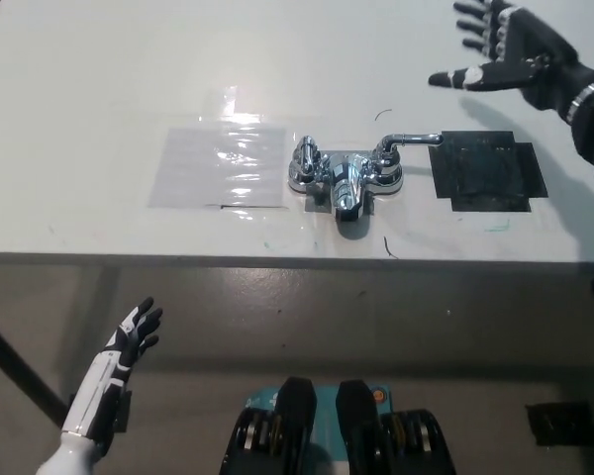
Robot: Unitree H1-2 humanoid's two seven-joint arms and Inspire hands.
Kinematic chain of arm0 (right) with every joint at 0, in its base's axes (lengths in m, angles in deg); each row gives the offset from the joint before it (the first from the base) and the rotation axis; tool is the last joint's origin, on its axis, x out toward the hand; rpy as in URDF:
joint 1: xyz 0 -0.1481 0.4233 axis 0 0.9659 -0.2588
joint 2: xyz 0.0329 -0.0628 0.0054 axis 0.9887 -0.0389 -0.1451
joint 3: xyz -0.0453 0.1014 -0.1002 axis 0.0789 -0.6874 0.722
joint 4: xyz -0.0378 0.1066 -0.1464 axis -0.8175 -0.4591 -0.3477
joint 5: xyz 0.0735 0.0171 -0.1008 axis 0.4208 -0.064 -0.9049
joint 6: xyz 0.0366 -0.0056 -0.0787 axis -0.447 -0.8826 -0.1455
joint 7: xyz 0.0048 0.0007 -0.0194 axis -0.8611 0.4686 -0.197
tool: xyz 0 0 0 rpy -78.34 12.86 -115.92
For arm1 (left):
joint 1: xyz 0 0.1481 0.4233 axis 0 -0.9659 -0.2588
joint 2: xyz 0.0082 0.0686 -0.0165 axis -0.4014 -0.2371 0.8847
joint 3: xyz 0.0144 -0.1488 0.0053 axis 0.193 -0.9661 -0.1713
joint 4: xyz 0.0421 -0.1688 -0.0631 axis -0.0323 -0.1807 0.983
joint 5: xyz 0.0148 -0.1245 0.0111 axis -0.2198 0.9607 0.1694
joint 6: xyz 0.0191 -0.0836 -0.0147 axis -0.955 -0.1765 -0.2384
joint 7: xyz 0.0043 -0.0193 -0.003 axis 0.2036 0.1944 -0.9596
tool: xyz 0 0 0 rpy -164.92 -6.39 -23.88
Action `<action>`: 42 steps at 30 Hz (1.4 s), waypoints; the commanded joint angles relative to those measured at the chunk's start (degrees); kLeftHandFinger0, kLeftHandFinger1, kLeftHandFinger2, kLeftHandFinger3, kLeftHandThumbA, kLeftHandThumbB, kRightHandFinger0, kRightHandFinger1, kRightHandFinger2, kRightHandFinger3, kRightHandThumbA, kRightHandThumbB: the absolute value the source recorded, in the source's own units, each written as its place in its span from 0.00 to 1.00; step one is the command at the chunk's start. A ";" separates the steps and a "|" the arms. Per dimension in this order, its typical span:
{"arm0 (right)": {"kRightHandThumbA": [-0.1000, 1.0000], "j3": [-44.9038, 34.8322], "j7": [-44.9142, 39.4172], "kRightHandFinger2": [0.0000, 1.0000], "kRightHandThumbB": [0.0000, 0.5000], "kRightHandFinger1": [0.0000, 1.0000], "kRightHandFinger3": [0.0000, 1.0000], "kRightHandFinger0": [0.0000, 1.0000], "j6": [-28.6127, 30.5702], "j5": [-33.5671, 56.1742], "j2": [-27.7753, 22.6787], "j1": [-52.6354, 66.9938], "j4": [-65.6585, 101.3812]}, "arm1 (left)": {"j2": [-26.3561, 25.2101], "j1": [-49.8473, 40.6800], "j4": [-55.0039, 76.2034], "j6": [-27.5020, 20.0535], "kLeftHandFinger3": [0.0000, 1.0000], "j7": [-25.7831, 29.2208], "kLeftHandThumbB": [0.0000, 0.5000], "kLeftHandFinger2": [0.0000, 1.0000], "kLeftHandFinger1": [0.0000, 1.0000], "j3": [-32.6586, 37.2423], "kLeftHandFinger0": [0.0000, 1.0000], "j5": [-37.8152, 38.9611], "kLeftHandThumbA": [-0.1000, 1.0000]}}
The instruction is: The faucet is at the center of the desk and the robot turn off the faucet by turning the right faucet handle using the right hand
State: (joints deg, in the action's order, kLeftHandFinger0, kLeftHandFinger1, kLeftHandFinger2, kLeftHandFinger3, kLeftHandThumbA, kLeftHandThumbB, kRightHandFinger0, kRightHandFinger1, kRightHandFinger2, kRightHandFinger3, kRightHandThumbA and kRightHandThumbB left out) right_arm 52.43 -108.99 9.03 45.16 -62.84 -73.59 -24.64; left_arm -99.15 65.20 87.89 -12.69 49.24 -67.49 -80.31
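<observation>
- The black right hand is spread wide, fingers apart and holding nothing, above the white desk beyond and to the right of the shiny chrome faucet.
- Its black arm runs off the picture's right edge, past the black square patch.
- The slim chrome right faucet handle points from the faucet toward that patch, well apart from the hand.
- The faucet stands at the desk's centre; a clear glossy sheet lies just to its left.
- The white left hand rests below the desk's near edge, fingers open, empty.
</observation>
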 commanded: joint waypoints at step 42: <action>1.00 -5.07 -5.17 1.00 0.98 1.00 1.00 1.00 2.37 -3.39 7.67 -6.11 -18.95 | -1.09 2.42 1.57 -1.61 1.00 -2.11 0.89 1.00 1.00 0.97 1.00 -1.01 1.00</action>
State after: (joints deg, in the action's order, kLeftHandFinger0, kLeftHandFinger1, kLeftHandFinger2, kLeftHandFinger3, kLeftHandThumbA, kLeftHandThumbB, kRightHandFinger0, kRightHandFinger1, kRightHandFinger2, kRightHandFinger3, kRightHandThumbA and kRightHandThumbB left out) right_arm 48.37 -112.26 10.42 41.18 -55.99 -77.74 -43.33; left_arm -99.26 66.65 88.11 -12.83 47.90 -66.73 -80.78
